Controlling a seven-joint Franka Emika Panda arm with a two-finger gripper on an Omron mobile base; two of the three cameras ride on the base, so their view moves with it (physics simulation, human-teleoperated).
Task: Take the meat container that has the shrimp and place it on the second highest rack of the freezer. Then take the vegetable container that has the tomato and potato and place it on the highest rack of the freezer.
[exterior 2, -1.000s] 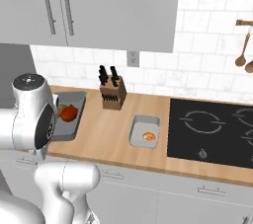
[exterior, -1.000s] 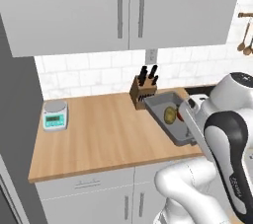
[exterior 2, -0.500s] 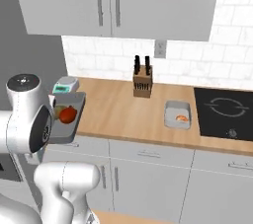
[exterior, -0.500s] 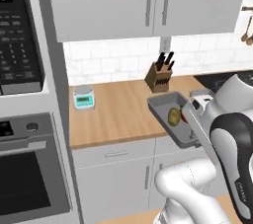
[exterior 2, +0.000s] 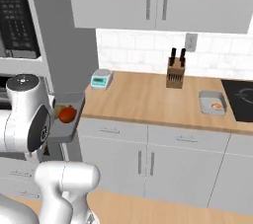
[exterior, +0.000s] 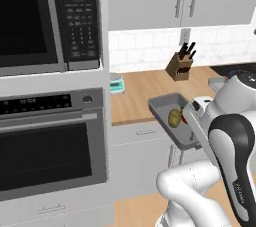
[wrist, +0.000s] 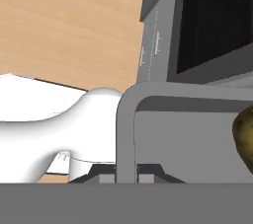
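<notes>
Vegetable container (exterior: 172, 121) carried off the counter.
Fingers clamp its near rim; potato (exterior: 174, 118) and tomato (exterior 2: 67, 114) ride inside, long axis pointing away from the gripper (wrist: 127, 171).

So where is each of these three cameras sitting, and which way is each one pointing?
Left base view: behind the arm on its left, facing the oven column and wooden counter; the white arm rises lower right, carrying the dark grey rectangular tray with the yellowish-brown potato.
Right base view: behind on its right, facing the cabinets; the arm rises lower left, with the round red tomato.
Hand view: on the hand, along the tray's rim.
Both base views share tray, brown knife block and counter.
</notes>
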